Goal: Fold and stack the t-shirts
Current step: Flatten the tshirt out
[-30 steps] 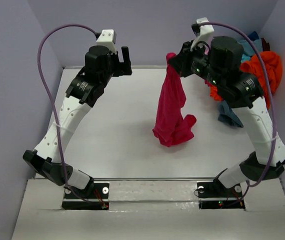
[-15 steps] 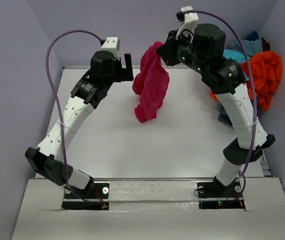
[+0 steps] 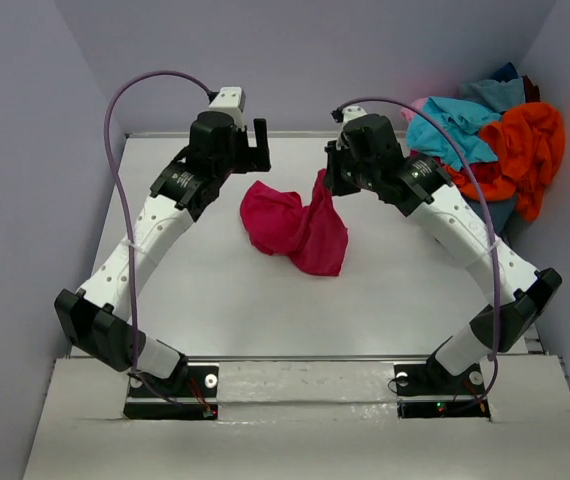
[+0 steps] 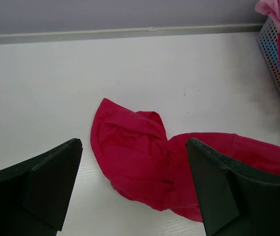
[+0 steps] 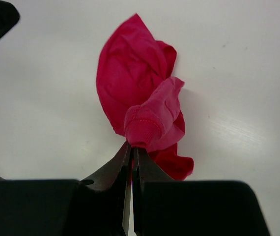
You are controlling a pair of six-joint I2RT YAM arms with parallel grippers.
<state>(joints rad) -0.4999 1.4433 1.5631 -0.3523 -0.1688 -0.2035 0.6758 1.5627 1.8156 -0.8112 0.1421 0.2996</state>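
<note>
The crimson-magenta t-shirt lies crumpled on the white table, one end pulled up. My right gripper is shut on its hem, seen pinched at the fingertips in the right wrist view, where the rest of the shirt lies on the table beyond them. My left gripper is open and empty, held above and behind the shirt's left part; in the left wrist view the shirt lies between its spread fingers.
A pile of other t-shirts sits at the back right: orange, turquoise, pink, dark blue. A mesh basket holds them. Grey walls close the left, back and right.
My right gripper has swung left and down with the crimson shirt, from hanging high to laying most of it on the table. The left arm shifted only slightly.
</note>
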